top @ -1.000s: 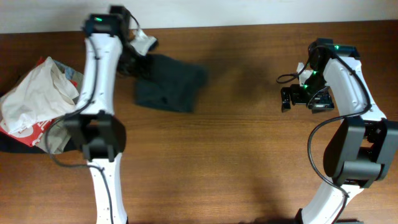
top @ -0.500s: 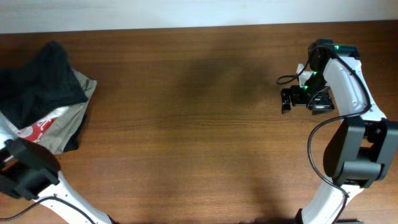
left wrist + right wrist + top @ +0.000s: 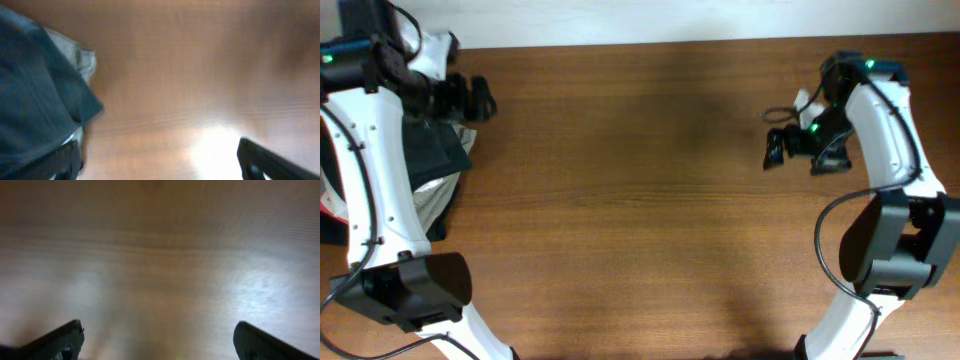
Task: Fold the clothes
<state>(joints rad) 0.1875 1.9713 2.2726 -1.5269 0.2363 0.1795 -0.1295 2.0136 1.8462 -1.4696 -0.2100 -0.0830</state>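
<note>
While left hand point(image 3: 473, 98) and right hand point(image 3: 775, 150) both gape empty, the dark garment point(image 3: 432, 152) lies heaped at the left of the worktop point(image 3: 640, 200); a pinch may snag the pale cloth point(image 3: 82, 62) beneath.

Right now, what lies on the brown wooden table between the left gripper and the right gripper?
Nothing: in the overhead view the brown wooden table is bare between the left gripper and the right gripper.
</note>
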